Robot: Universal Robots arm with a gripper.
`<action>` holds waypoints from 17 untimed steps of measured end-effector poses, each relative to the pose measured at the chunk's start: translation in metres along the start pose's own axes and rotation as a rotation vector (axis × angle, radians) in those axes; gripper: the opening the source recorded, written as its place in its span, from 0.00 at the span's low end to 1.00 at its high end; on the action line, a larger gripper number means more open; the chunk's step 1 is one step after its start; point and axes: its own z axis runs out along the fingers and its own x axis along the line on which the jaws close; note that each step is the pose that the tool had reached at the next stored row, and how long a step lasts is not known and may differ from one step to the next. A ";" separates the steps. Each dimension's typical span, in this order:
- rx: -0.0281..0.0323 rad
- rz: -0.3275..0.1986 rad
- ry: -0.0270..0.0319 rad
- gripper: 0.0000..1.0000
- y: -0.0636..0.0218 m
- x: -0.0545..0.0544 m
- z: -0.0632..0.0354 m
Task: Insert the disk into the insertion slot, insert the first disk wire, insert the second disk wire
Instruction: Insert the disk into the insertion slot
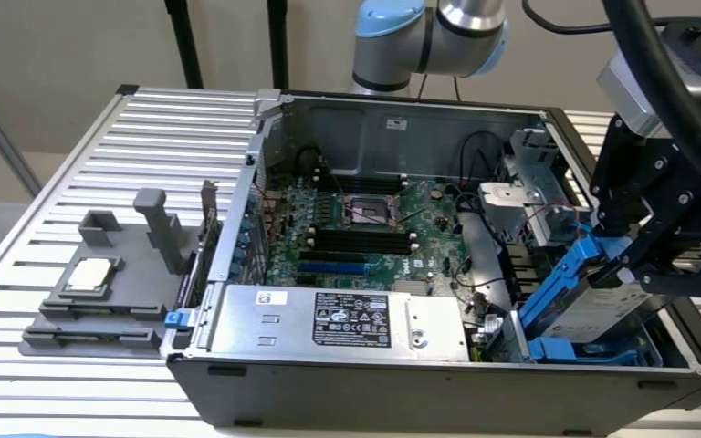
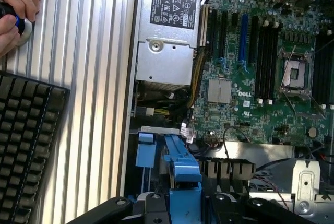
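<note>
Partway open, gripper (image 1: 620, 265) tight on disk (image 1: 597, 311).

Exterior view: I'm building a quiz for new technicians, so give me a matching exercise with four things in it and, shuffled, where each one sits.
Things:
1. disk
2. power supply
3. processor chip
4. CPU socket

Places:
A. on the grey holder, outside the computer case
B. in the middle of the motherboard
C. along the case's near wall, black label facing up
D. tilted, in its blue carrier, at the case's end on the exterior view's right

Pairs: 1-D, 2-C, 3-A, 4-B.
</note>
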 end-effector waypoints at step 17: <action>-0.0049 -0.046 0.0001 0.33 0.0032 -0.004 0.0005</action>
